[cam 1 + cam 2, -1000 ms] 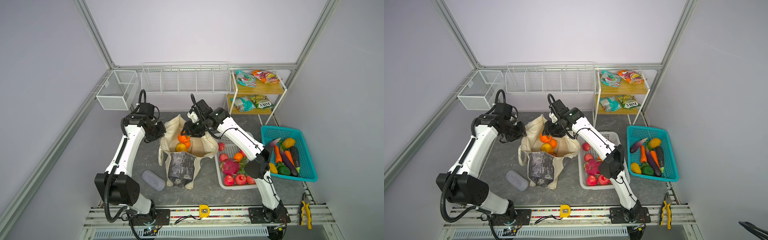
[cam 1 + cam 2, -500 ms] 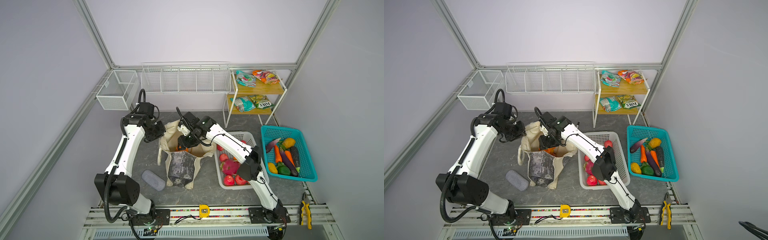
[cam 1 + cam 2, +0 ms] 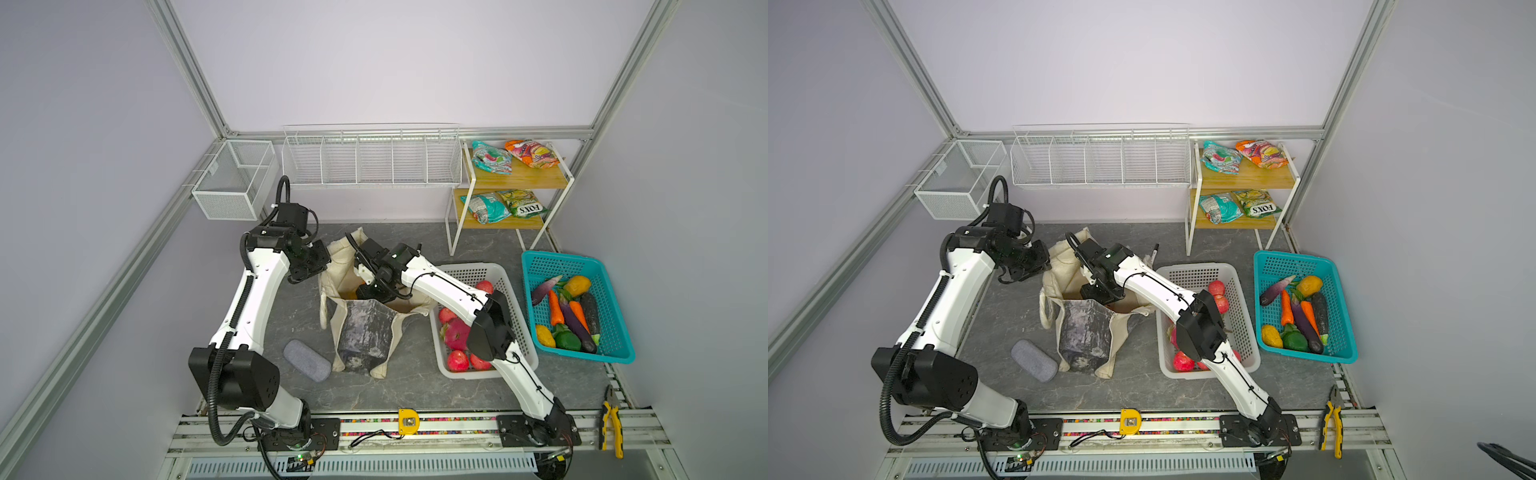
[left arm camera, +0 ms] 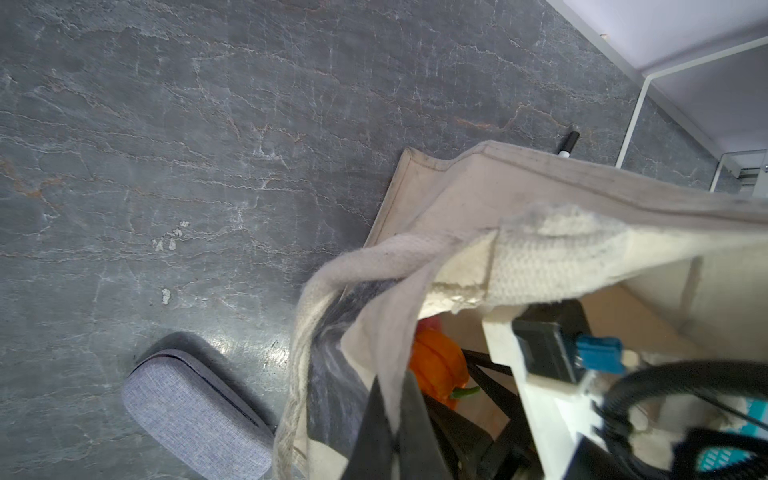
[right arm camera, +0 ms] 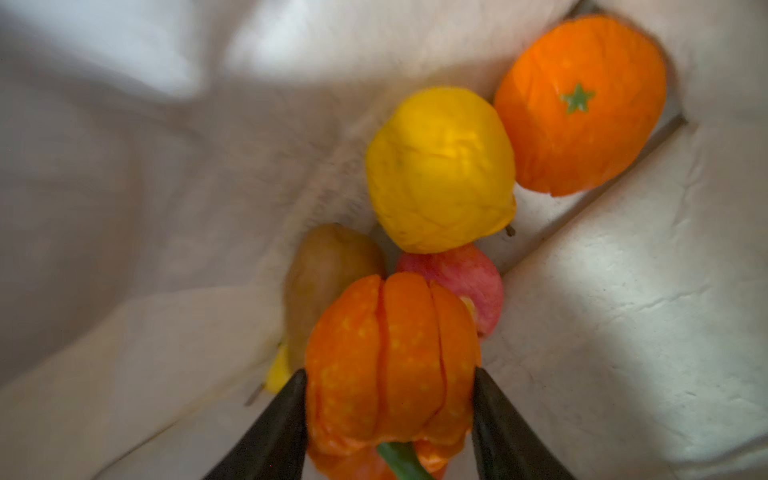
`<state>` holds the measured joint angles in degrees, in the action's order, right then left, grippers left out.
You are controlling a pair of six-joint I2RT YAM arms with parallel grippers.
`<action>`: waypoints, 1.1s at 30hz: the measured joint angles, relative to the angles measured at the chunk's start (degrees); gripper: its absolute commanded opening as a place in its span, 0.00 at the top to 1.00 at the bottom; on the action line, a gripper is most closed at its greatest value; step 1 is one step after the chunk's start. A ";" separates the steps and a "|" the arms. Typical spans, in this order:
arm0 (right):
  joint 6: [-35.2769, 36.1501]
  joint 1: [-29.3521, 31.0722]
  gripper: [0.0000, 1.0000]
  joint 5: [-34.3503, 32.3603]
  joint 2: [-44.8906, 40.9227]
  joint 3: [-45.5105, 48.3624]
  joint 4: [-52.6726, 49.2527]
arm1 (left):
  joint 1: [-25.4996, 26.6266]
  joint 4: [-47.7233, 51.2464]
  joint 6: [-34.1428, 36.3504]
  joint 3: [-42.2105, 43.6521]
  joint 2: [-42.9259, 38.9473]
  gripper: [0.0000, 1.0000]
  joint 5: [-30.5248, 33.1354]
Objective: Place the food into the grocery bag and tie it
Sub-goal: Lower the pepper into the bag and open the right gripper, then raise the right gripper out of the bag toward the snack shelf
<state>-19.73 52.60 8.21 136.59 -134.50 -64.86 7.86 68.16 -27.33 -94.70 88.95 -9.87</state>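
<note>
Orange bell pepper sits clamped between my right fingers inside the canvas tote; my left fingers pinch its cream cloth.

Lilac walls enclose a grey marbled floor and wooden shelf.

In both top views the grocery bag hides the tips of the right claw. The right wrist view is blurred. The ridged orange vegetable in the claw's grip runs off the edge, half covering a brown fruit and red apple.
</note>
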 measured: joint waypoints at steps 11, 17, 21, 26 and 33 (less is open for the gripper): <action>0.59 0.04 0.22 -1.57 -0.79 2.03 3.08 | 0.00 0.76 0.00 -0.59 0.11 1.00 0.46; 1.22 0.04 0.08 -3.15 -0.81 2.95 3.04 | 0.00 0.76 0.00 -0.59 0.11 1.00 0.63; 1.77 0.02 0.04 -3.78 -1.44 2.95 3.15 | 0.00 0.74 0.00 -0.59 0.11 1.00 0.61; 2.43 0.02 0.12 -4.24 -3.91 2.80 3.30 | 0.00 0.70 -0.02 -0.57 0.11 1.00 0.61; 3.28 0.00 0.12 -4.33 -5.90 -0.04 3.28 | 0.00 0.42 -0.44 -0.57 0.11 1.00 0.57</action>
<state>-16.45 52.60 3.88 130.69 -134.54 -61.58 7.86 68.58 -27.77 -95.26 89.06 -9.30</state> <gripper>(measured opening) 0.878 0.048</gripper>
